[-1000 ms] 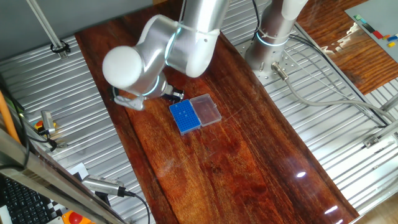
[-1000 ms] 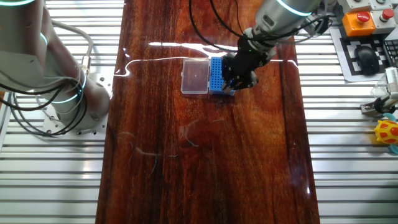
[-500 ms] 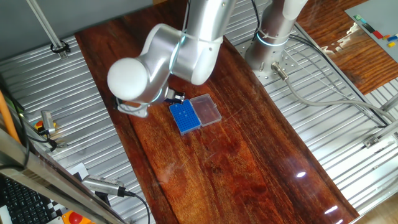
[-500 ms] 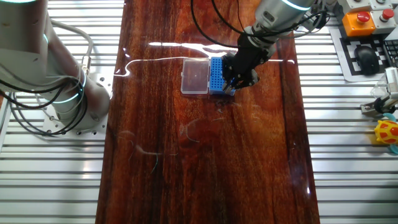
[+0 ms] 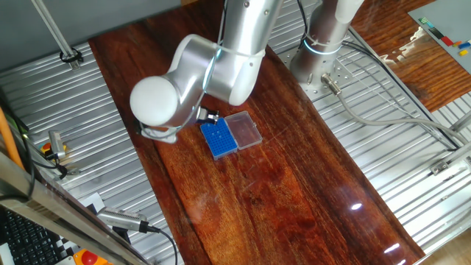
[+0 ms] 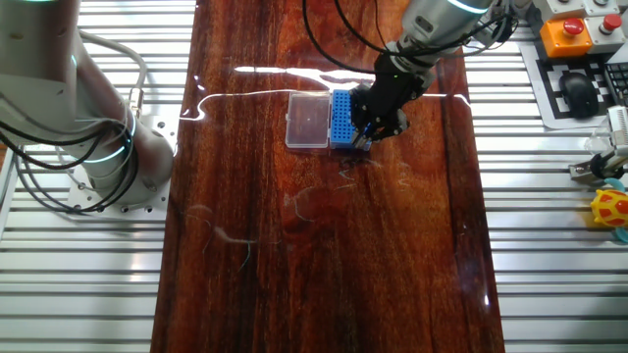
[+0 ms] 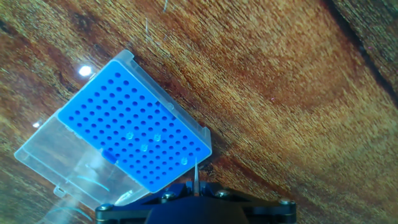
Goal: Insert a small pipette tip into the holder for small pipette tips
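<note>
The holder for small pipette tips is a small blue box [image 5: 219, 138] with a grid of tiny holes, joined to a clear lid [image 5: 243, 129], on the dark wooden table. It also shows in the other fixed view [image 6: 340, 118] and fills the hand view [image 7: 134, 137], where several holes hold tips. My gripper [image 7: 196, 184] is shut on a small pipette tip [image 7: 196, 171], a thin clear needle pointing at the box's near corner, just beside its edge. In the fixed views my gripper [image 6: 371, 132] hangs at the blue box's outer edge.
The clear lid [image 7: 68, 168] lies open beside the blue box. A second arm's base [image 5: 320, 51] stands at the table's far side. Ribbed metal surfaces [image 6: 549, 216] flank the wooden table [image 6: 324, 255]. A controller and keyboard [image 6: 579, 59] sit off to one side.
The arm has shifted slightly, its elbow moving a little toward the box. The gripper stays at the blue box's edge with the tip in it. The box has not moved.
</note>
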Available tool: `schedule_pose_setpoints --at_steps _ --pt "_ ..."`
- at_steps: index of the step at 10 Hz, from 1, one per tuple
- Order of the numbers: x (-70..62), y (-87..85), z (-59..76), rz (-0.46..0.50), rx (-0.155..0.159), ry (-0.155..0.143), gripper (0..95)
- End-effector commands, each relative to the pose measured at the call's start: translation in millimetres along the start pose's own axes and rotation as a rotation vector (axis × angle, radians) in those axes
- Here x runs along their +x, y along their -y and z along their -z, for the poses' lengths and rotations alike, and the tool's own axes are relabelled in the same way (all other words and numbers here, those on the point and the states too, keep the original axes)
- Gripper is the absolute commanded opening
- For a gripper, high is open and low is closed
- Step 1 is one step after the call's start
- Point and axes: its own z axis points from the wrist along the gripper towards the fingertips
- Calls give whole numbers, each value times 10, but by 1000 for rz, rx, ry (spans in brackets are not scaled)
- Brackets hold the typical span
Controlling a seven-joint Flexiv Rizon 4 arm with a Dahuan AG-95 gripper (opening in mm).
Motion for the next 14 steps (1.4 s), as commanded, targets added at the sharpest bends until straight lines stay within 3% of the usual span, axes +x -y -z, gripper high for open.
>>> schedule_pose_setpoints --at_steps 1,7,11,14 --pt "-15 -2 4 8 5 -10 0" --pt "21 -22 58 25 19 -30 0" --pt "101 -46 132 48 53 -87 0" --pt "139 -44 141 81 45 -114 0"
